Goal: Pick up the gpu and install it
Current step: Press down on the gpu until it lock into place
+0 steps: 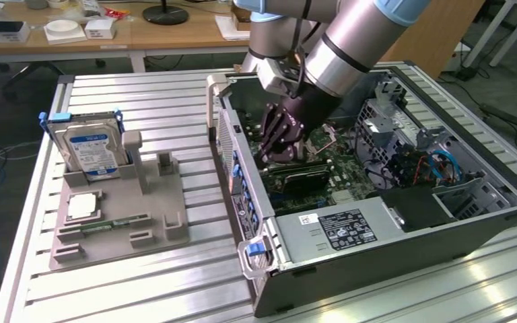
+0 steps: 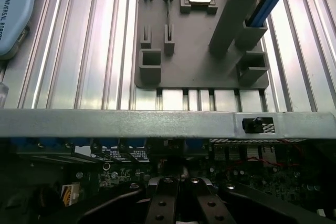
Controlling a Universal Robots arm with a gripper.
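gpu (image 1: 301,176) is seated flat on the motherboard (image 1: 349,165) inside the PC case (image 1: 402,229). Tool (image 1: 281,153) is positioned just above it, fingers nearly closed; grip on it cannot be confirmed.

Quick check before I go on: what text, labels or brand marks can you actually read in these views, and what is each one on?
"UNIVERSAL ROBOTS", cut off at the picture's edge: on the blue arm cap in the wrist view.
Blue label on the hard drive: print too small to read.
White and black stickers on the computer case's power supply cover: unreadable.
Yellow sticker on the motherboard: unreadable.
Boxes on the wooden desk: no legible text.
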